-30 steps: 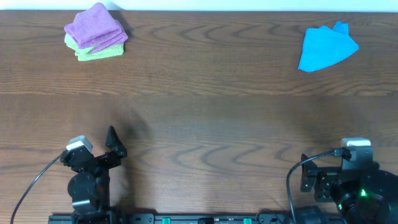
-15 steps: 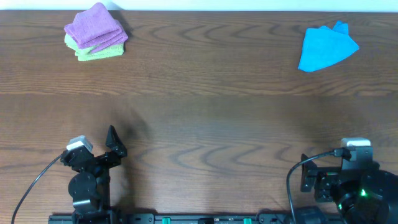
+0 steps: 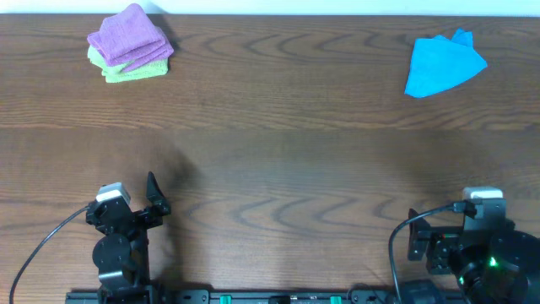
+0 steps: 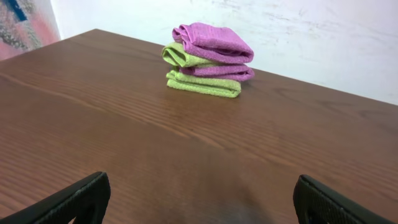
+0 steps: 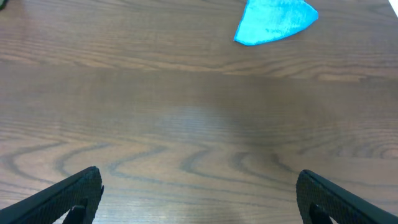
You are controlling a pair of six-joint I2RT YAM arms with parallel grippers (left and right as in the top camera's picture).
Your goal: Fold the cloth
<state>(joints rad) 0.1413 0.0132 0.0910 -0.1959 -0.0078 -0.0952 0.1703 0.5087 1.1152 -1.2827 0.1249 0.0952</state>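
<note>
Apparently already folded, the purple cloth (image 3: 128, 35) sits atop the green cloths (image 3: 135, 74) at the far left of the surface (image 3: 270, 152), well apart from the left fingers (image 4: 81, 199) and right fingers (image 5: 74, 190), both spread wide and empty, so any tidying should press gently without toppling them.

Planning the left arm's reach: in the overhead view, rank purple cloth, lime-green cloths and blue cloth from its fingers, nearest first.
1. Lime-green cloths and purple cloth, one stack, far left: too close to call.
2. Blue cloth, far right.
</note>
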